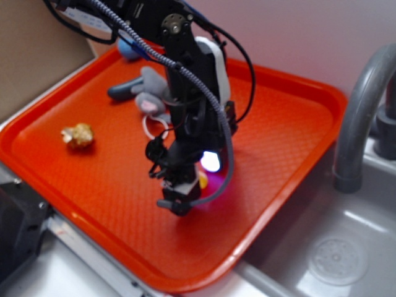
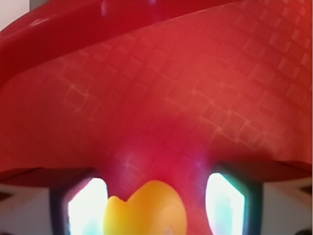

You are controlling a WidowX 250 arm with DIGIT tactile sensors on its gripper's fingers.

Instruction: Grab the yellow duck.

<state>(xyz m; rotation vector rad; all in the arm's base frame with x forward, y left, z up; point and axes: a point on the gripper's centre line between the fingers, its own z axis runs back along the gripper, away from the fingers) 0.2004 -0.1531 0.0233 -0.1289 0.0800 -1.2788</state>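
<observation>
One orange tray (image 1: 278, 124) fills most of what we see, its textured floor lying beside a grey sink (image 1: 346, 247) with a curved grey faucet (image 1: 362, 105) at the right; above the tray we see the black arm (image 1: 185, 80) reaching down, wrapped with a braided cable, a purple-white light glowing at its lower side; the gripper (image 1: 179, 197) hangs low over the middle of the tray, close to the floor; behind the arm we see a grey plush toy (image 1: 148, 90) lying near the far rim, with a blue ball (image 1: 130, 49) beyond it, partly hidden; well apart to the left lies a tan lumpy seashell (image 1: 78, 136); smallest, the yellow duck (image 2: 146, 210) sits between the two bright fingers (image 2: 85, 208) in the wrist view, and only a sliver of yellow shows beside the gripper from outside; we see the jaws parted on either side of the duck, with a gap on each side, so nothing is held.
</observation>
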